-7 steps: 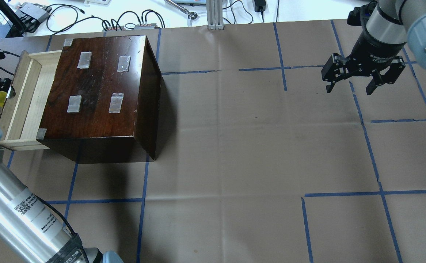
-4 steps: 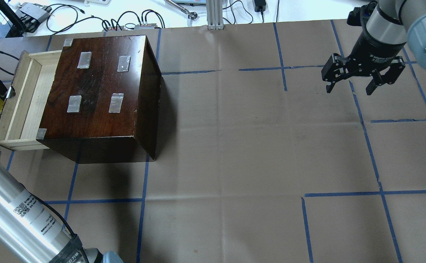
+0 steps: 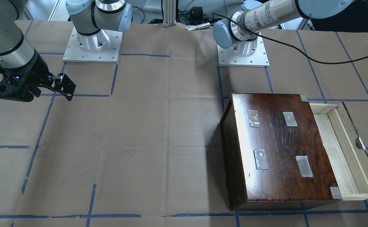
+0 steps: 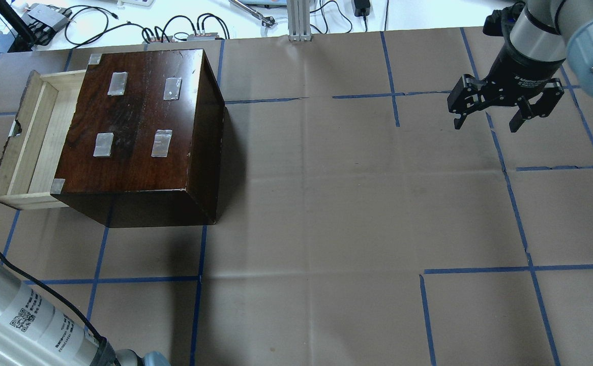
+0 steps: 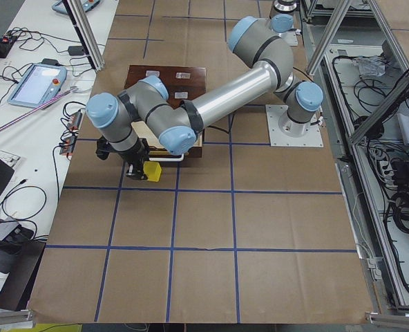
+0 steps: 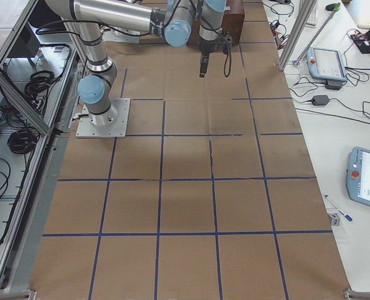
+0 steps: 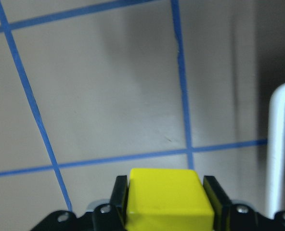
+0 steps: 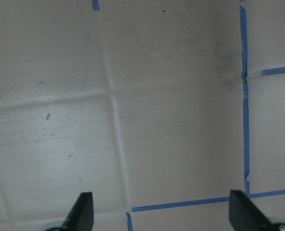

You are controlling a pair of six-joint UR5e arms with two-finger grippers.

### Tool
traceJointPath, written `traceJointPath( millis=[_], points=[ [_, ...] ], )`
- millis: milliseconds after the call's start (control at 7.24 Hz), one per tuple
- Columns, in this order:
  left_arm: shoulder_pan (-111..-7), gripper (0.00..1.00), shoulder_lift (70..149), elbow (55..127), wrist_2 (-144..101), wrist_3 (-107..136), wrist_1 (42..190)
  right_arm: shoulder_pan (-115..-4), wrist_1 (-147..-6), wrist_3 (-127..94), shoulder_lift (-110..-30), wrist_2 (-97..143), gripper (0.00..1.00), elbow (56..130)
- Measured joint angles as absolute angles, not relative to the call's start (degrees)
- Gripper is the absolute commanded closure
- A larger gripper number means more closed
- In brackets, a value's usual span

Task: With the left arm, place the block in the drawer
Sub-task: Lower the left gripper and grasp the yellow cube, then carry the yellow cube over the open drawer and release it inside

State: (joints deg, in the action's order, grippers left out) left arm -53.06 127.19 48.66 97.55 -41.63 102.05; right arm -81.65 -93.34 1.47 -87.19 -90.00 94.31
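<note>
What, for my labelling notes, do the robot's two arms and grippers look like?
Left arm and right arm: silver-grey tubes, pale blue joint caps. Left gripper and right gripper: black, two-fingered. Only the left arm carries a QR sticker and a loose black cable.

I count one block [image 7: 164, 197]; one cabinet [image 4: 139, 122]; one drawer [image 4: 42, 142] with one white handle [image 7: 277, 144]; six grey tape patches [image 4: 117, 83] on the cabinet's top, four inboard and two at corners; two arms, my left arm [image 5: 239, 86] and right arm [image 4: 535, 40]; two grippers, left gripper [image 7: 165, 192] and right gripper [image 4: 486, 122]; two base plates [image 3: 114, 55].
</note>
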Motion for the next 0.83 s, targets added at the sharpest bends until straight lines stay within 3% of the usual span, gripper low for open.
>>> traceJointPath(
  millis=[414, 829],
  points=[
    [-62.3, 1.00, 122.6, 53.1, 96.9, -25.5, 109.4, -81.7, -93.3, 1.4, -87.2, -90.0, 0.00, 94.3],
    [-65.1, 1.00, 123.6, 60.3, 93.2, -23.0, 100.3, -81.7, -93.3, 1.4, -87.2, -90.0, 0.00, 94.3]
  ],
)
